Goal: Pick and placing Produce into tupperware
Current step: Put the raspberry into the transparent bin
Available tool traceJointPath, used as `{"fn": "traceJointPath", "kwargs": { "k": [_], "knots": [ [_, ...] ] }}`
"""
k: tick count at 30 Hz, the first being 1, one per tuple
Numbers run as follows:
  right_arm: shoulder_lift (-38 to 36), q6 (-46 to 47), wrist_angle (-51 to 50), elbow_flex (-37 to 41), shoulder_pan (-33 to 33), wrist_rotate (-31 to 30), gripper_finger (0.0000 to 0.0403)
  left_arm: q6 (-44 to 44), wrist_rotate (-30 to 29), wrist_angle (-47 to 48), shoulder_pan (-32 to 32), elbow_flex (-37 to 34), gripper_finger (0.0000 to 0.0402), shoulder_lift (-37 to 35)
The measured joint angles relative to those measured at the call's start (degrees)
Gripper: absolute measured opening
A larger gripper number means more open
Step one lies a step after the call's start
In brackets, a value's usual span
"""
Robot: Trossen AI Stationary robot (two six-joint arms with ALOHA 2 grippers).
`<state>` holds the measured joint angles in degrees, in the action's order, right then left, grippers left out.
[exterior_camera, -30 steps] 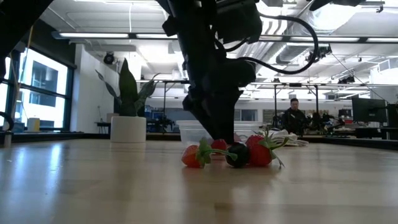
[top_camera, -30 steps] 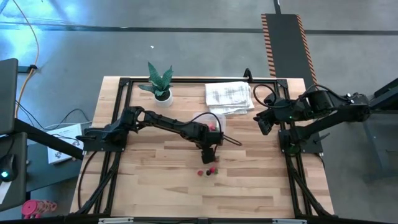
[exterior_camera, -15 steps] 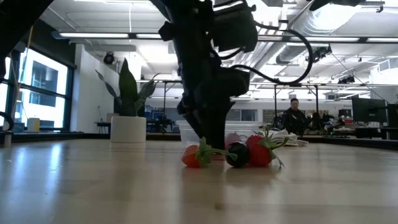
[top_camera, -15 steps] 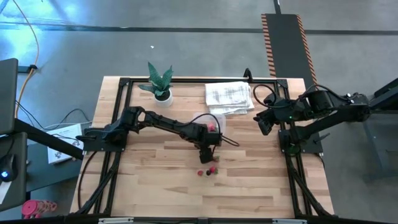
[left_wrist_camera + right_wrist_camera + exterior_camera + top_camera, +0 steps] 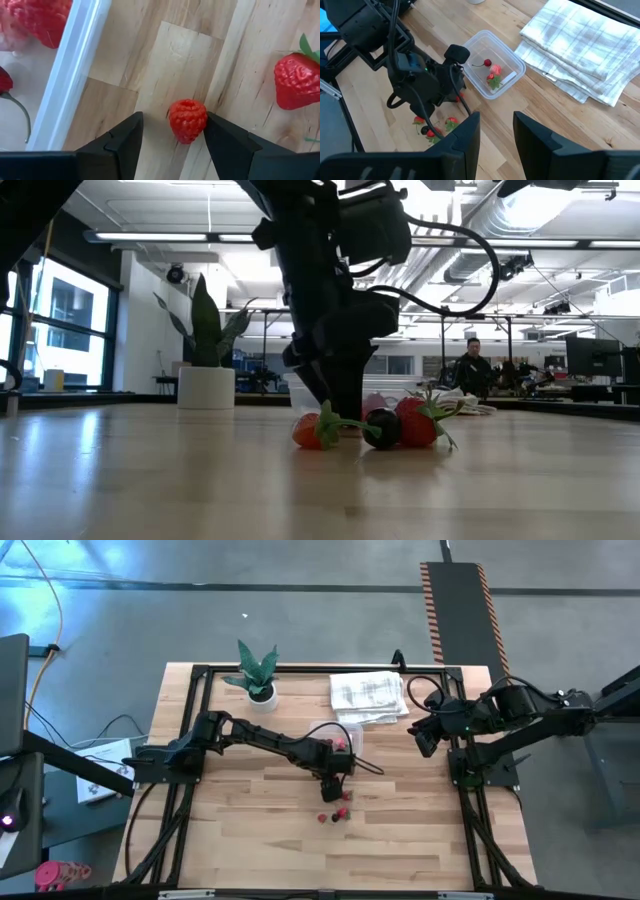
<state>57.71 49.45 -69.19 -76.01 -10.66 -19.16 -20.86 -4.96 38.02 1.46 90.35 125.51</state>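
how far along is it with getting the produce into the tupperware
Partly done. The tupperware already holds a cherry and a strawberry or two. In hand: the left tool is open around a raspberry on the table beside the container, one finger touching it, not lifted. Left: a small cluster of about three pieces lying on the wood. The right tool waits open near the towel.

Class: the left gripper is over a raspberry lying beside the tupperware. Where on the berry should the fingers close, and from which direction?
Grip the raspberry across its rounded sides, from straight above. It lies alone on bare wood, and the left gripper already has a finger on each side, one touching. Close gently, since it is probably soft.
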Motion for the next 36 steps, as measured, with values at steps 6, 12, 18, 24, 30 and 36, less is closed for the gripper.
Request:
{"fn": "traceJointPath", "kwargs": {
  "k": [6,12,18,24,30,36],
  "knots": [
    [0.00,0.00,0.00,0.00,-0.01,0.00,0.0108,0.01,0.16,-0.57,0.08,0.00,0.0116,0.11],
    [0.01,0.00,0.00,0.00,-0.01,0.00,0.0108,0.02,1.32,-0.70,0.08,0.02,0.0073,0.11],
    [0.02,0.00,-0.02,0.00,-0.02,0.00,0.0108,-0.59,3.08,-0.11,0.03,-0.12,0.0074,-1.13],
    [0.02,0.00,-0.04,0.00,-0.02,0.00,0.0108,-1.57,3.05,1.21,-0.10,-0.07,0.0092,-7.15],
    [0.02,0.02,-0.04,0.00,0.00,0.00,0.0108,-0.33,-2.31,0.54,1.41,0.00,0.0074,-12.85],
    [0.02,0.28,-0.03,0.00,-0.01,0.00,0.0108,1.30,-3.23,0.83,6.34,0.00,0.0093,-13.32]
  ]
}}
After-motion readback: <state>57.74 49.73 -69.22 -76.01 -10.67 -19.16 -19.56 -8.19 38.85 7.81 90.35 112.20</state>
